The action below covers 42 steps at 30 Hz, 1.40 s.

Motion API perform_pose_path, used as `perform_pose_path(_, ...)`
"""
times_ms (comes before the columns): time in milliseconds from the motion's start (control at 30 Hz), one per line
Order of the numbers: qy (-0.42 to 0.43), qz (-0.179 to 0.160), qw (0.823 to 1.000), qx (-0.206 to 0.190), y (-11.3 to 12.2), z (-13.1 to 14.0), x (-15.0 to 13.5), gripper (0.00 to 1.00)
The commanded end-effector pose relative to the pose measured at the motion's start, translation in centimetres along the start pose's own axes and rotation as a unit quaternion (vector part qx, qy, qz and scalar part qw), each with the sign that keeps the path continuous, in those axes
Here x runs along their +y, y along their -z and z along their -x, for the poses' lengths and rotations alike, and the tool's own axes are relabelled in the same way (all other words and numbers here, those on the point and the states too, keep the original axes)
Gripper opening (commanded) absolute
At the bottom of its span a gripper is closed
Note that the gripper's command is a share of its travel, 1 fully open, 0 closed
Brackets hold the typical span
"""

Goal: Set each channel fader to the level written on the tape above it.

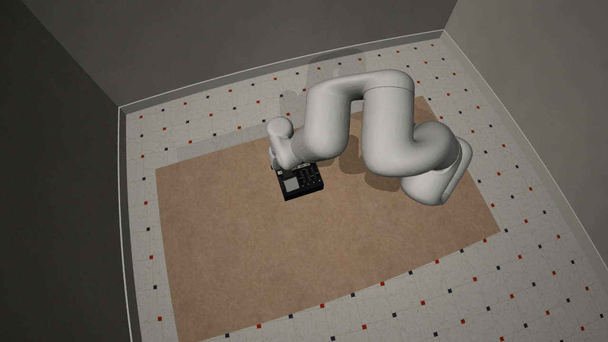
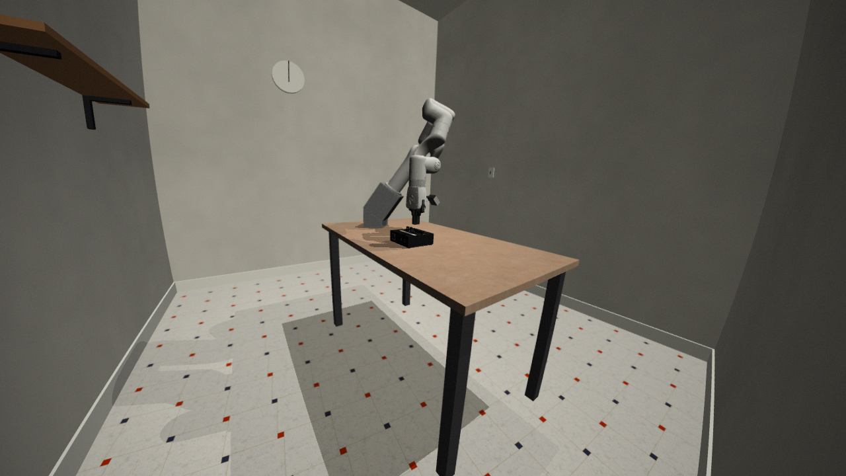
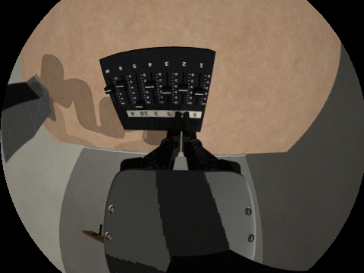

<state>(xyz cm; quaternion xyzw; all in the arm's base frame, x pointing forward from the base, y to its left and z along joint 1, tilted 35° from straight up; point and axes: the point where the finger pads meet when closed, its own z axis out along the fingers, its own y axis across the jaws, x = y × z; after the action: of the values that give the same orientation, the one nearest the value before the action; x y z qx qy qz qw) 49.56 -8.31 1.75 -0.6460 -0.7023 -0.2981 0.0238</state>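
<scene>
The black lighting desk [image 3: 159,87] stands on its feet on the brown table; it also shows in the top view [image 1: 300,181] and the exterior view [image 2: 411,237]. Several faders run across its top, with a pale tape strip [image 3: 163,114] along the near edge in the wrist view. The fader caps stand at different heights; the written levels are too small to read. My gripper [image 3: 181,120] is shut and empty. It hovers above the desk's tape edge, clear of the fader caps. In the exterior view the gripper [image 2: 416,220] hangs a little above the desk.
The arm's base [image 2: 378,205] stands at the table's back end, close behind the desk. A wall shelf [image 2: 65,65] hangs far to the left.
</scene>
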Motion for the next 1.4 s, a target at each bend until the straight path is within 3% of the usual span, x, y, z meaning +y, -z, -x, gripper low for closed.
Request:
perform_pose_path(0,0.000,0.001,1.000,-0.002,0.2,0.1,0.1,0.00)
perform_pose_path(367,-0.045,0.002,0.999,-0.001,0.1,-0.1,-0.1,0.00)
perform_pose_path(500,-0.111,0.003,0.994,0.000,0.1,-0.4,-0.4,0.00)
perform_pose_path(633,-0.209,0.003,0.978,0.001,0.0,-0.8,-0.9,0.00)
perform_pose_path(867,-0.362,0.007,0.932,0.005,-0.1,-1.9,-2.1,0.00)
perform_pose_path(933,-0.362,0.007,0.932,0.005,-0.1,-1.9,-2.1,0.00)
perform_pose_path(967,-0.423,0.007,0.906,0.006,-0.1,-2.1,-2.3,0.00)
perform_pose_path(1133,-0.511,0.012,0.859,0.010,-0.2,-3.0,-3.5,0.00)
perform_pose_path(1367,-0.639,0.015,0.768,0.016,-0.2,-4.3,-5.3,0.00)
